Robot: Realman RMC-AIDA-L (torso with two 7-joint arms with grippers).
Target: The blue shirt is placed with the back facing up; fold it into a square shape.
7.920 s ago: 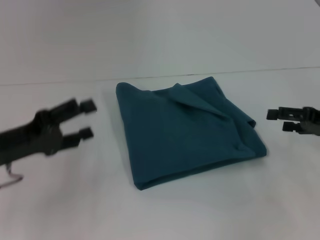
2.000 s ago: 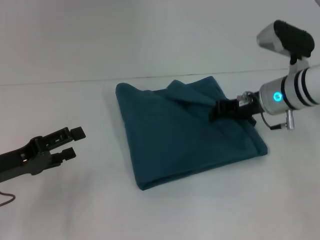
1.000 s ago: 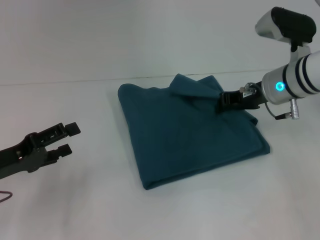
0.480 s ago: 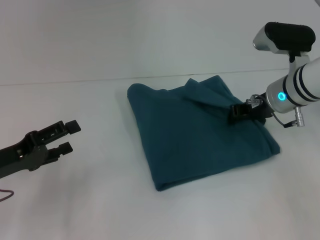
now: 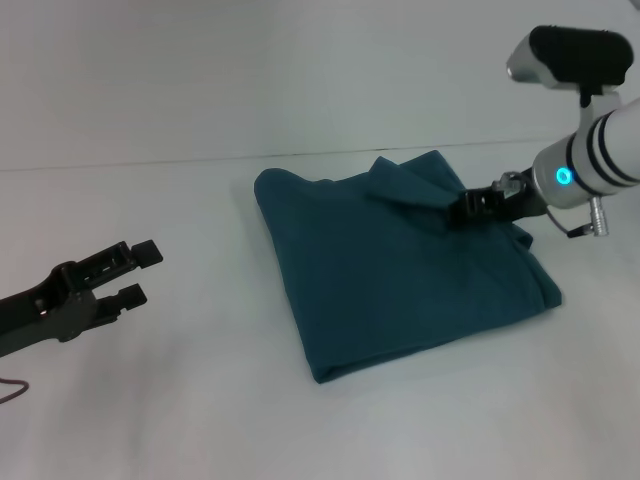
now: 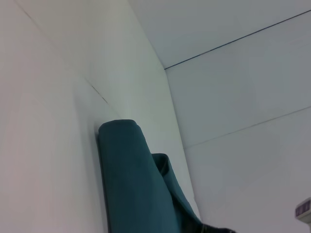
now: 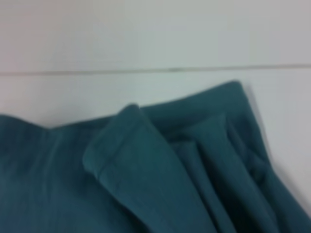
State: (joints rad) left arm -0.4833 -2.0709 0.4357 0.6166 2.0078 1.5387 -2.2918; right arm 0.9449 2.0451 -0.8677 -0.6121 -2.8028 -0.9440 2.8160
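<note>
Black right gripper [image 5: 468, 206] over the folded blue shirt's [image 5: 400, 270] far right part, grip impossible to judge. Left gripper [image 5: 140, 272] parked near left, fingers apart, empty. Shirt mid-table [image 5: 180, 400]; white wall [image 5: 300, 70] behind.

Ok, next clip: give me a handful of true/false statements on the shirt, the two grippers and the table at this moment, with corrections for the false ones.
1. The blue shirt lies folded into a compact, roughly square bundle on the white table. True.
2. The right gripper is at the shirt's far right part, beside a raised flap of fabric. True.
3. The left gripper is clamped on the shirt's near edge. False: it is off to the left over bare table, apart from the shirt, fingers open and empty.
4. White lettering shows on the shirt's upper face. False: only plain blue fabric is visible.
5. The shirt is spread flat with both sleeves out. False: it is folded over in layers.
</note>
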